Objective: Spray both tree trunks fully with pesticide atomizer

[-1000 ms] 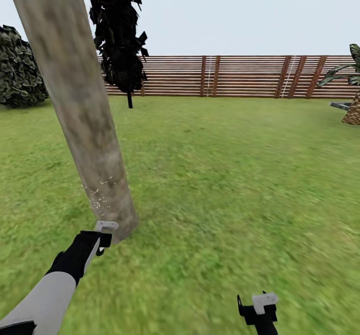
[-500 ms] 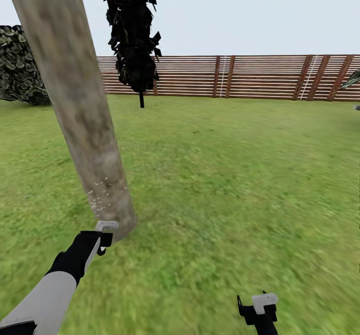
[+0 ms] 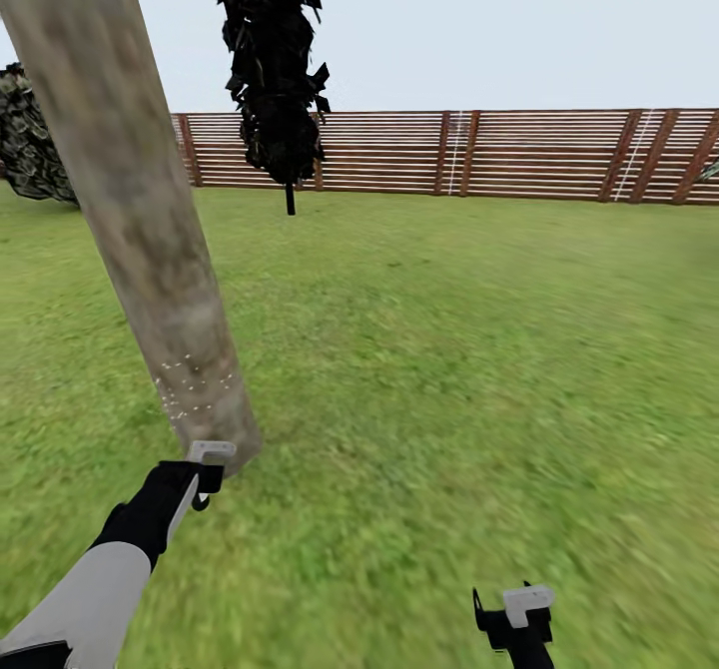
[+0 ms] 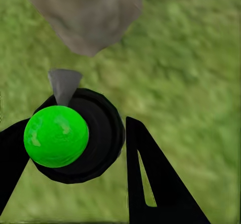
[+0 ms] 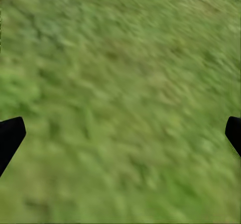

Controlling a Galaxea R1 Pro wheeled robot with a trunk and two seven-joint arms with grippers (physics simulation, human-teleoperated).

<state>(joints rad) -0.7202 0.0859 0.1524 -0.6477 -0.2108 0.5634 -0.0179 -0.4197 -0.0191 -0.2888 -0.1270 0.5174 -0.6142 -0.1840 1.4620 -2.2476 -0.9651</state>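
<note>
Head view: my left gripper (image 3: 205, 464) sits at the foot of the tree trunk (image 3: 140, 220), left on the lawn (image 3: 469, 349).

Left wrist view: its fingers (image 4: 155, 184) are clenched around the pesticide atomizer (image 4: 73, 133).

Right wrist view: my right gripper (image 5: 120, 133) hangs released over grass.

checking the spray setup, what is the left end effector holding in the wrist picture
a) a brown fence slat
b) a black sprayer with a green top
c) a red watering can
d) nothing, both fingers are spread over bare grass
b: the left end effector grips a black sprayer with a round green top, its grey nozzle pointing toward the base of the tree trunk.
</note>
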